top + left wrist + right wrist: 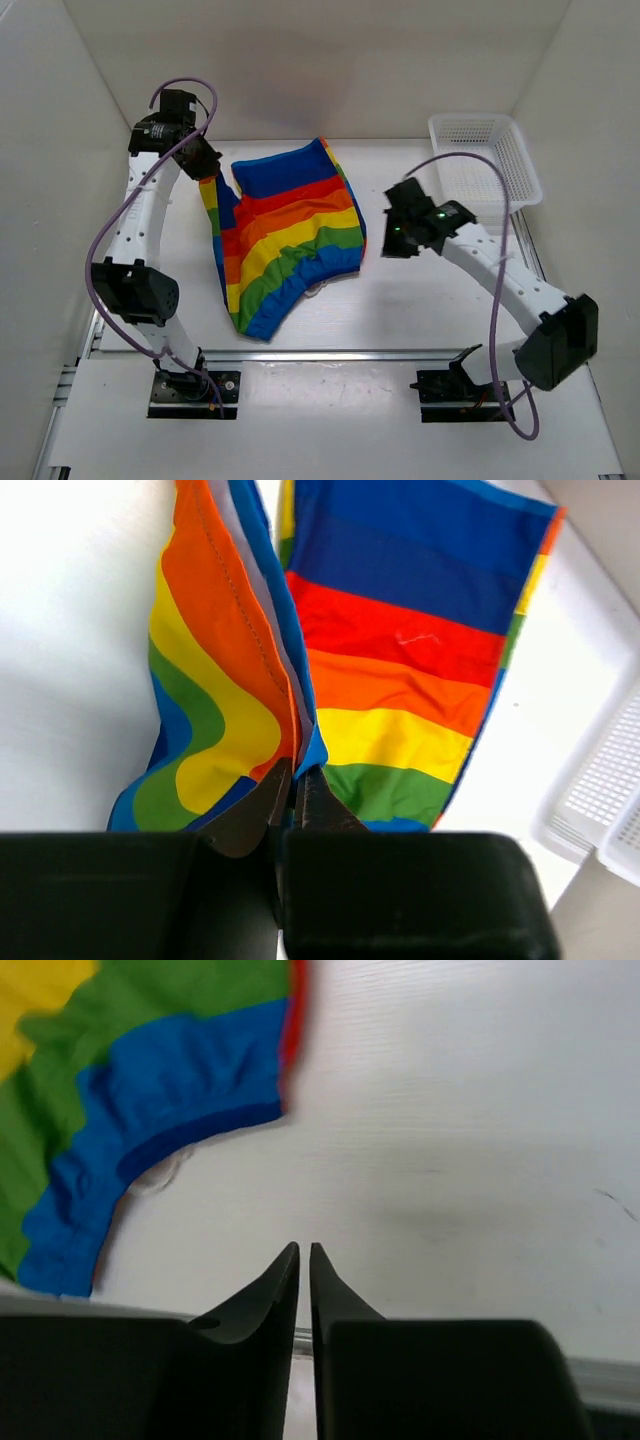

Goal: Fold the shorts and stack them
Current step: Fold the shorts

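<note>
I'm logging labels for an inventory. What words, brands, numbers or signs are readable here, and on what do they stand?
None. No readable text, label, number or sign shows in any view, whether on the shorts, the white basket or the table.

Two slim robot arms, the left arm (140,225) and the right arm (500,280), built of white tube links dotted with small holes and joined by chunky black housings. A thin purple cable (100,240) loops along each. Each has a black base plate (190,385). Small green lights (437,213) glow on the right arm's black wrist. The left gripper (291,772) and right gripper (304,1248) each have a black block body and two dark, curved fingers (262,1300) tapering to points.
</note>
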